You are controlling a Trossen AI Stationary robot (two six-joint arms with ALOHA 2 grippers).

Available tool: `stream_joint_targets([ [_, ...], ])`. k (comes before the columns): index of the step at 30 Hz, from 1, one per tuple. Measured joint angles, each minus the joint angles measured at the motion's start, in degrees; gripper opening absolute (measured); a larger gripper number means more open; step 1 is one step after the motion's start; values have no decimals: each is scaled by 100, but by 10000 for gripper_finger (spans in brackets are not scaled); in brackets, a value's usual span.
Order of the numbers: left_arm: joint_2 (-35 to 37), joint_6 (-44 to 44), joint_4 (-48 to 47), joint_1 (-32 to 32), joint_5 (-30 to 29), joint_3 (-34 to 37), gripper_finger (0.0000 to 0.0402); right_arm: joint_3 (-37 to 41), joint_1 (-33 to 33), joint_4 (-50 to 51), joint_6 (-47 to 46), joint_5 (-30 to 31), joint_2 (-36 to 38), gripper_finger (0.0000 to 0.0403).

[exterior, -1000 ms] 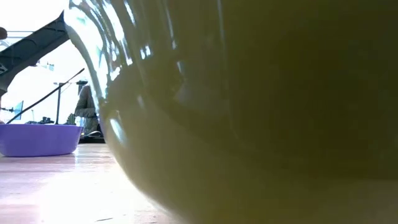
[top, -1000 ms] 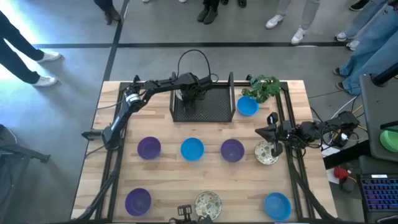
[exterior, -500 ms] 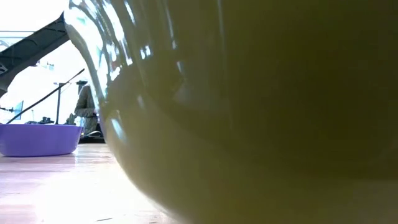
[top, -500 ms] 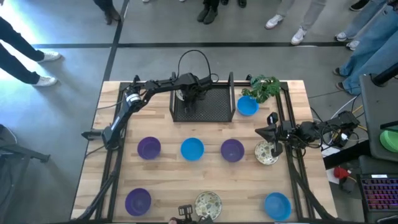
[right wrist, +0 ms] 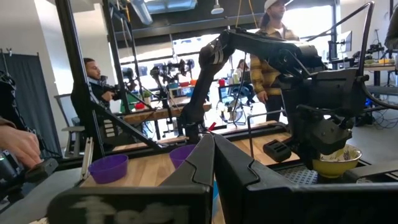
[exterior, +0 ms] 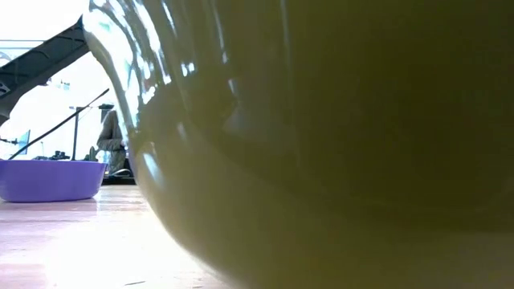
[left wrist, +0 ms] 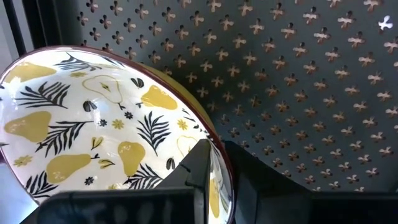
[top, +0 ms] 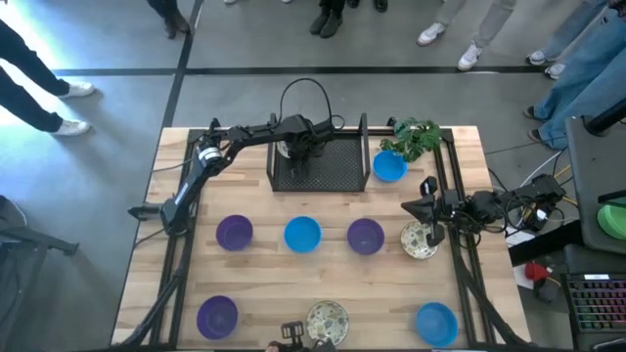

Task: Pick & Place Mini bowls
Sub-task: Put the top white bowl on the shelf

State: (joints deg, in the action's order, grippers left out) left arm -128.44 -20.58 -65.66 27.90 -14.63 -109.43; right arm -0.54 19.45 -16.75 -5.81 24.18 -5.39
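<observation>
Across the table nothing has visibly shifted over the last second: the left arm stays reached over the black mesh tray at the back edge, so the placing looks nearly done. The pear-patterned bowl lies in the tray, its rim between the narrowly parted fingers of the left gripper; I cannot tell if they pinch it. The right gripper, fingers together, waits by the right edge.

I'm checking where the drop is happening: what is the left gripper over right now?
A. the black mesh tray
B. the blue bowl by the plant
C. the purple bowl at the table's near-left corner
A: the left gripper is over the black mesh tray, at a pear-patterned bowl there.
</observation>
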Motion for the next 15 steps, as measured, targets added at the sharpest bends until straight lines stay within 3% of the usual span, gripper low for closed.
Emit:
stream_joint_targets([
  [15, 0, -7, 10, -9, -11, 0, 32, 0, 1, 0, 1, 2, 0, 8],
])
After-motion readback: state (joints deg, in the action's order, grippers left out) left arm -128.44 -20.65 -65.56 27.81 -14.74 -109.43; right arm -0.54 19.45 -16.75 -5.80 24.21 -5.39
